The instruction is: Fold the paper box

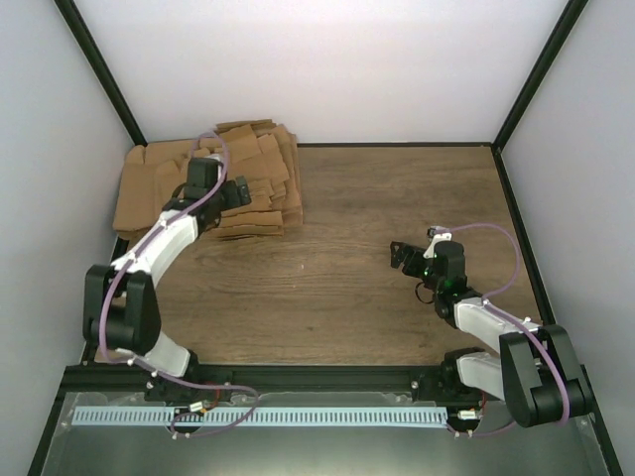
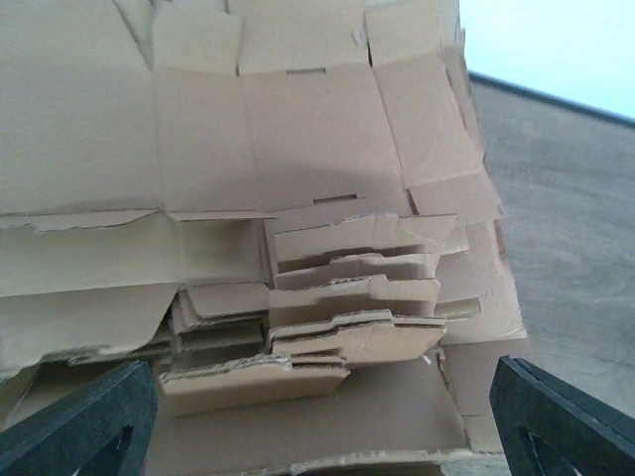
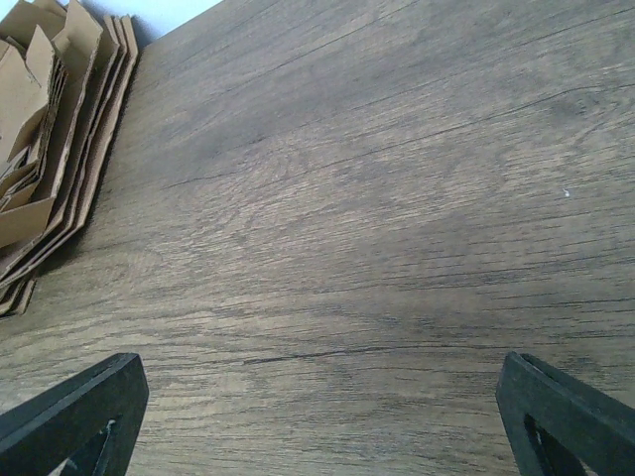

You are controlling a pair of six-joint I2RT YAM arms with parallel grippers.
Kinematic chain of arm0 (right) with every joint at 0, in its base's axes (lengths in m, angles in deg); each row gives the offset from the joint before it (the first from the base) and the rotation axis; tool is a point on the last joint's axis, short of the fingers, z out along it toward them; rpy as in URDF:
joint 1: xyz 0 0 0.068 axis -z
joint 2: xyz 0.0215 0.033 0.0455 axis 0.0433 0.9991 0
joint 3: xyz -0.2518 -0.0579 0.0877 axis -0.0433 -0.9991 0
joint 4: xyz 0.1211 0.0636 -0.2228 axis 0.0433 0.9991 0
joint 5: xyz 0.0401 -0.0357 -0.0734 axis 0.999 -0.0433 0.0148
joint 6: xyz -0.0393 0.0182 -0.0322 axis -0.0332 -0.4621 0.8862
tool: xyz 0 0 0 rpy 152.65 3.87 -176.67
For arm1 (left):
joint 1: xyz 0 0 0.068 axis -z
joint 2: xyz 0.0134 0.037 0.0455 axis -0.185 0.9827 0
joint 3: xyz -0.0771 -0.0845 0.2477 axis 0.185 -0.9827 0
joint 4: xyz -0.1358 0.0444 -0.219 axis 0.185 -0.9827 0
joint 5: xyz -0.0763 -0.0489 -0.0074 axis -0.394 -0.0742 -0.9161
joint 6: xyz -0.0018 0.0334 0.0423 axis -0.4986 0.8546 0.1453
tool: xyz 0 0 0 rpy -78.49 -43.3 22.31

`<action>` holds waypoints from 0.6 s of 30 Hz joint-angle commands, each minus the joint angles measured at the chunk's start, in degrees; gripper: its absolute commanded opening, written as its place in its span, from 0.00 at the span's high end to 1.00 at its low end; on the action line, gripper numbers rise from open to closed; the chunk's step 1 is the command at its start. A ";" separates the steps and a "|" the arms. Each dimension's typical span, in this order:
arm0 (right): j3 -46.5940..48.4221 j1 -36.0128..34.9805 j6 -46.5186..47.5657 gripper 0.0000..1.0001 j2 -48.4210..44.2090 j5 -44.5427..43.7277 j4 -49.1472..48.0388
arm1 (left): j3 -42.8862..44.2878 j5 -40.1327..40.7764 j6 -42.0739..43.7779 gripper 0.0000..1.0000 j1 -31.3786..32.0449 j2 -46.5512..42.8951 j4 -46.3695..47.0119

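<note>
An untidy pile of flat brown cardboard blanks (image 1: 263, 164) lies at the back left of the wooden table (image 1: 397, 198). No single paper box stands apart from it; I cannot pick one out. My left gripper (image 1: 236, 194) hovers over the pile's near edge, open. In the left wrist view the stacked blanks (image 2: 298, 149) fill the frame, and the dark fingers of the left gripper (image 2: 317, 416) stand wide apart with nothing held. My right gripper (image 1: 405, 256) is open above bare wood at the right. In its own view the right gripper (image 3: 317, 407) holds nothing.
White walls with black frame posts (image 1: 99, 69) close in the table on three sides. The pile's edge (image 3: 50, 149) shows at the upper left of the right wrist view. A metal rail (image 1: 258, 416) runs along the near edge by the arm bases.
</note>
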 commanded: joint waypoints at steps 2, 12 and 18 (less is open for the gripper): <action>0.60 -0.76 0.49 0.00 -0.56 -1.36 -0.05 | 9.96 -4.65 8.96 0.05 -0.12 8.87 -6.06; 0.80 -0.73 0.54 0.00 -0.19 -1.31 -0.05 | 31.49 -5.14 24.38 0.13 -0.16 25.08 -17.48; 0.80 -0.75 0.54 0.00 -0.02 -1.19 0.00 | 53.61 -10.26 30.80 0.35 -0.15 39.90 -30.09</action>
